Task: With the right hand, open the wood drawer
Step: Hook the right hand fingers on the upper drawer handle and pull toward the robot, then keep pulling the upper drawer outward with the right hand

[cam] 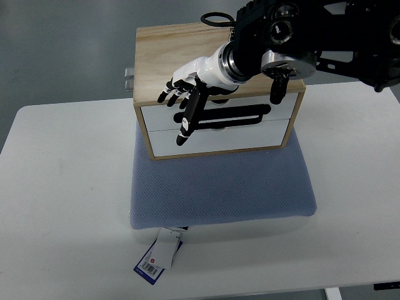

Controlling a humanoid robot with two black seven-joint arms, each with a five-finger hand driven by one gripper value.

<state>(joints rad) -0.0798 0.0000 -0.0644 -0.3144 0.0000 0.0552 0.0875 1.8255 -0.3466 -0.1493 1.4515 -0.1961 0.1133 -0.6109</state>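
Two white drawer fronts (215, 128) face the camera in a boxy pale-wood drawer unit (187, 47), which sits at the back of a blue, finely dimpled cushion (219, 187) on the smooth white table (62, 187). Above its front edge, the right hand (184, 94) hovers with white-and-black fingers loosely extended, grasping nothing, its glossy black arm entering from the right.
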